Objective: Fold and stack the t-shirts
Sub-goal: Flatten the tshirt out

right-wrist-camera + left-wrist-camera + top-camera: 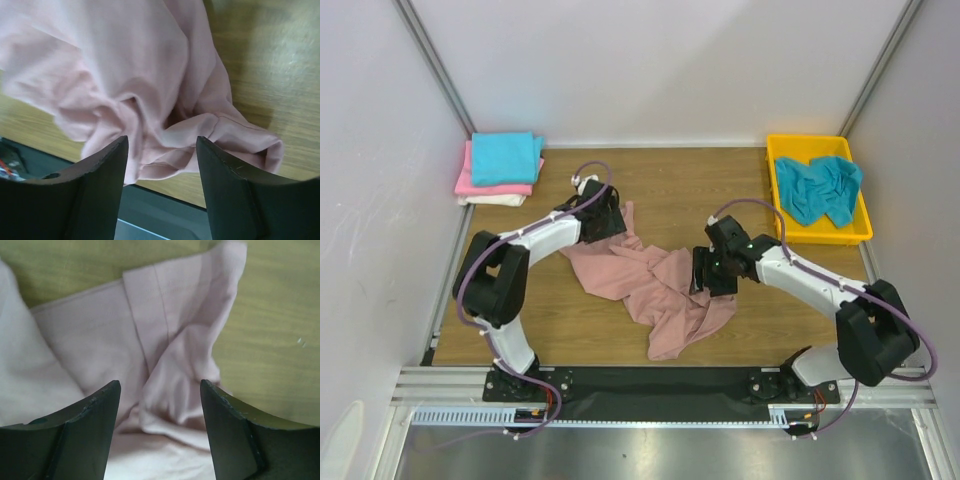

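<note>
Dusty-pink t-shirt [650, 285] lies crumpled at the middle of the worktop [670, 180], flanked by both arms.

The left fingers [95, 420] are held spread over a folded hem at the shirt's far-left edge. The right fingers [235, 190] are spread over a bunched fold at its right edge, and nothing is pinched. A folded teal t-shirt [506, 157], a bright pink t-shirt [470, 183] and a white t-shirt [492, 199] are stacked at the far-left corner. A crumpled teal t-shirt [818, 188] is heaped in the yellow tray [817, 143].
</note>
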